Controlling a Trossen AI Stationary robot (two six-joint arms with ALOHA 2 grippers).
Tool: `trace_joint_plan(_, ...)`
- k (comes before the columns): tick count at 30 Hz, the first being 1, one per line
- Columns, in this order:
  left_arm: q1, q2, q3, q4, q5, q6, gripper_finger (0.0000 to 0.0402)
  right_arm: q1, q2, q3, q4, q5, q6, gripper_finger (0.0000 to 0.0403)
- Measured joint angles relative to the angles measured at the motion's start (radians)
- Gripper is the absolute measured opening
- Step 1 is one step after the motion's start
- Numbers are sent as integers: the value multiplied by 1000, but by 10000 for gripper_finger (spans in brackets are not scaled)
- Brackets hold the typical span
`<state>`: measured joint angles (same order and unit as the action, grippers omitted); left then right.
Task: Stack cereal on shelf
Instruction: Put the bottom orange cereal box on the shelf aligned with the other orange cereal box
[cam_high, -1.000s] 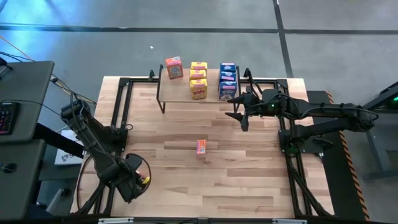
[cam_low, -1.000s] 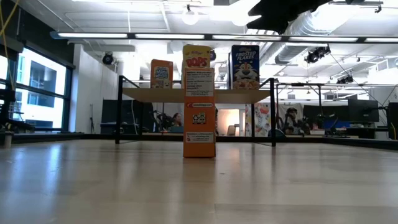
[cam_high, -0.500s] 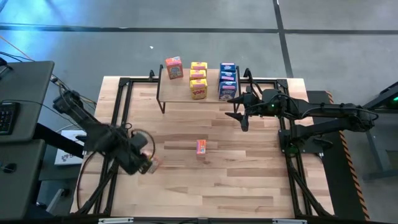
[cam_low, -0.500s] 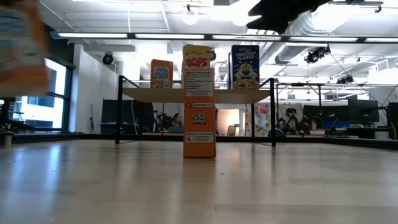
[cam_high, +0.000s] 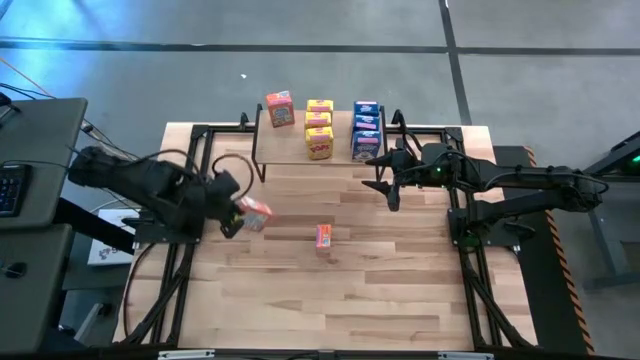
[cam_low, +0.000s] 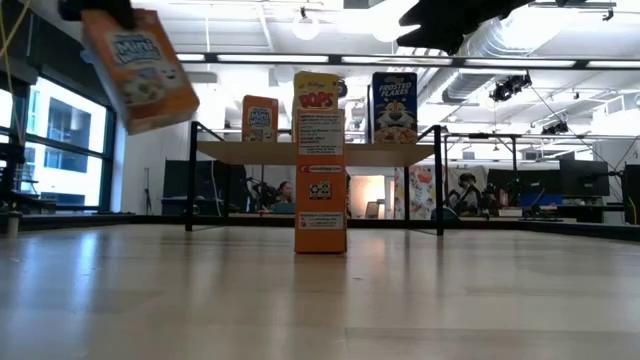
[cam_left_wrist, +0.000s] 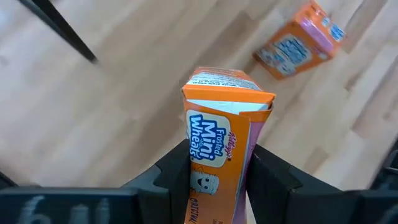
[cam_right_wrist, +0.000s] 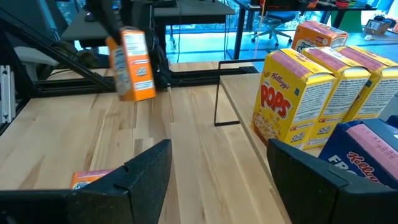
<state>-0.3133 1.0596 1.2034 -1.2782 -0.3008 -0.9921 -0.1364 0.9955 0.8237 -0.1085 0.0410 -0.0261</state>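
My left gripper (cam_high: 238, 212) is over the table's left part, shut on an orange-red cereal box (cam_high: 256, 212), which also shows in the low view (cam_low: 138, 68) and the right wrist view (cam_right_wrist: 132, 65). A second orange-red box (cam_high: 324, 236) stands on end on the tabletop (cam_low: 320, 215). The shelf (cam_high: 300, 155) at the far edge carries one orange-red box (cam_high: 280, 108), three yellow ones (cam_high: 319, 128) and blue ones (cam_high: 365, 128). My right gripper (cam_high: 386, 184) hangs open just right of the shelf (cam_right_wrist: 227, 180). My left gripper pinches the orange-red box between its two fingers (cam_left_wrist: 175, 175), one on each broad face (cam_left_wrist: 258, 162), at the end nearer the wrist. The fingers come from the table's left, slanting down. The box is lifted clear of the table and tilted, with its far end free.
Black metal frames (cam_high: 195, 170) run along the table's left and right sides. Bare tabletop (cam_high: 330, 290) lies in front of the standing box. The shelf top has bare wood (cam_high: 285, 145) near its left front.
My left gripper has carried the orange-red box from the near left corner toward the far edge and somewhat right, toward the shelf, rising. In the low view the box has come in from the left and now hangs tilted.
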Motion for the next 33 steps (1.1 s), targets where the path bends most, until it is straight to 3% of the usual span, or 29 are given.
trace_joint_plan(12, 315, 19, 141, 0, 1, 507, 121, 0, 0, 0, 0, 0, 0, 257)
trace_joint_plan(20, 500, 76, 237, -1, 64, 724, 121, 0, 0, 0, 0, 0, 0, 257)
trace_joint_plan(33, 696, 273, 414, -1, 86, 1053, 121, 0, 0, 0, 0, 0, 0, 257)
